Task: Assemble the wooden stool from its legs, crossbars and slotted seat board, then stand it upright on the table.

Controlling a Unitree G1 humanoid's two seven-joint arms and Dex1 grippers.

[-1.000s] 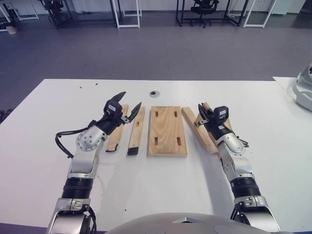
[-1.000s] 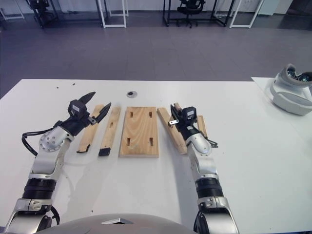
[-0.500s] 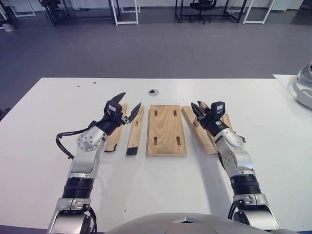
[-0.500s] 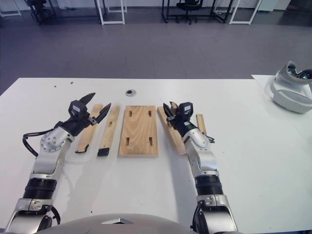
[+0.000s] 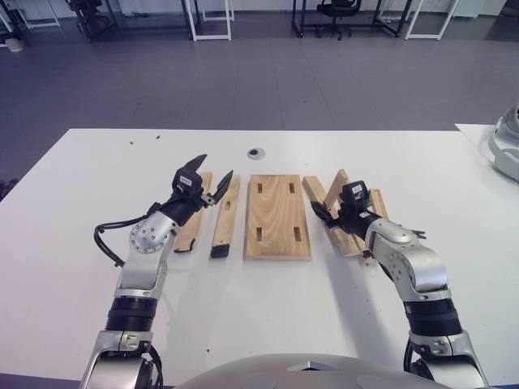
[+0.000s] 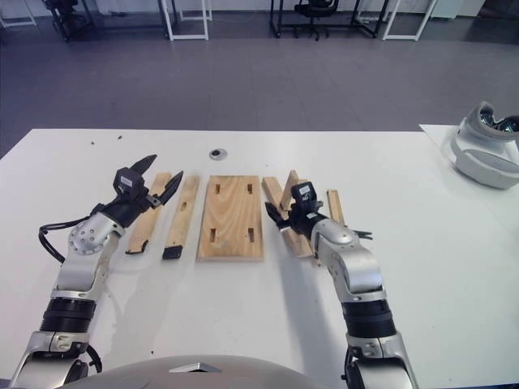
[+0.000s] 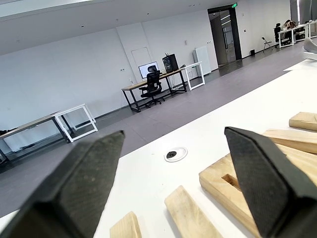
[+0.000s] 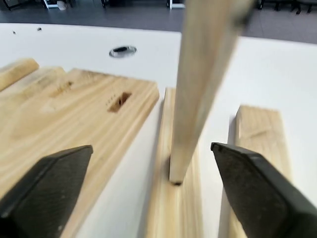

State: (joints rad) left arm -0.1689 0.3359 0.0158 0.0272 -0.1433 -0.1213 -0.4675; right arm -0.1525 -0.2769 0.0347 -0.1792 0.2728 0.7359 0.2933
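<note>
Since the right end effector (image 8: pixel 151 148) has its fingers spread wide, with neither touching the stick (image 8: pixel 198 89) that stands tilted between them, I judge the stick to be standing by itself rather than gripped. Its foot sits in the leg (image 8: pixel 176 218) lying just below, and its top leans back toward the wrist.

That is the risk. Any knock from the arm could make the stick topple. It could fall onto the board (image 5: pixel 278 215), which lies beside this end effector on the side toward the other arm, or skid off across the counter (image 5: pixel 243 300). Closing off-centre could knock the foot out of the leg.

The left end effector (image 5: pixel 216 167) is only partly open and holds nothing. It hovers over two pieces (image 5: pixel 225 212) lying flat beneath it, with the board just to its inner side.

The right wrist view makes the gaps on both sides of the stick plain. The eye views instead give its lean and the layout of the parts, which the wrist view cannot.
</note>
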